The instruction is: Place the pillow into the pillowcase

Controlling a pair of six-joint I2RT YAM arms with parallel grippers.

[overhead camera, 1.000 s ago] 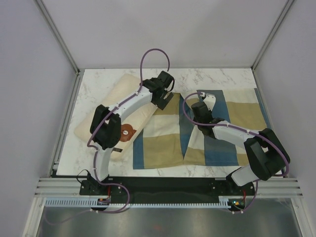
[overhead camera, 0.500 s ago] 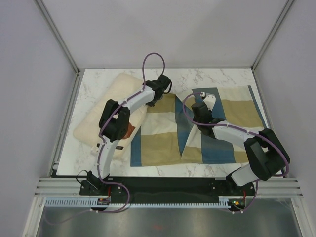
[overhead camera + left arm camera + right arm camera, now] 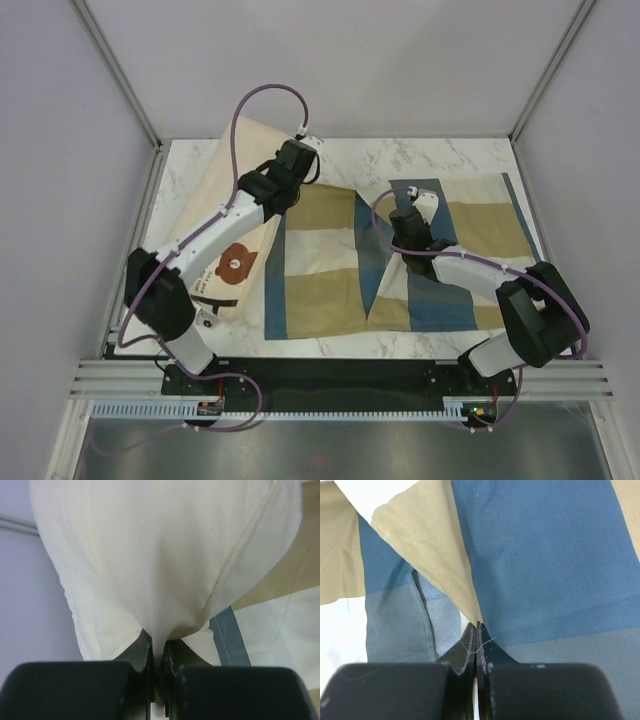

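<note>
The cream pillow (image 3: pixel 222 250) with its brown bear face lies along the table's left side. Its far end is raised off the table. My left gripper (image 3: pixel 290 165) is shut on that far end, and in the left wrist view the left gripper (image 3: pixel 157 642) pinches a bunched fold of the pillow (image 3: pixel 165 555). The checked blue, tan and cream pillowcase (image 3: pixel 320 260) is spread across the middle and right of the table. My right gripper (image 3: pixel 403 228) is shut on a raised fold near its middle. The right wrist view shows the right gripper (image 3: pixel 476 627) clamping a thin edge of the pillowcase (image 3: pixel 545 555).
The marble table (image 3: pixel 450 155) is boxed in by pale walls with metal frame posts. A rail (image 3: pixel 140 240) runs along its left edge, close to the pillow. The left arm's purple cable (image 3: pixel 265 92) loops high over the back edge.
My left gripper went from open to shut on the pillow's far end and swung left and back, lifting that end. The bear face is now uncovered. The right arm has not moved.
</note>
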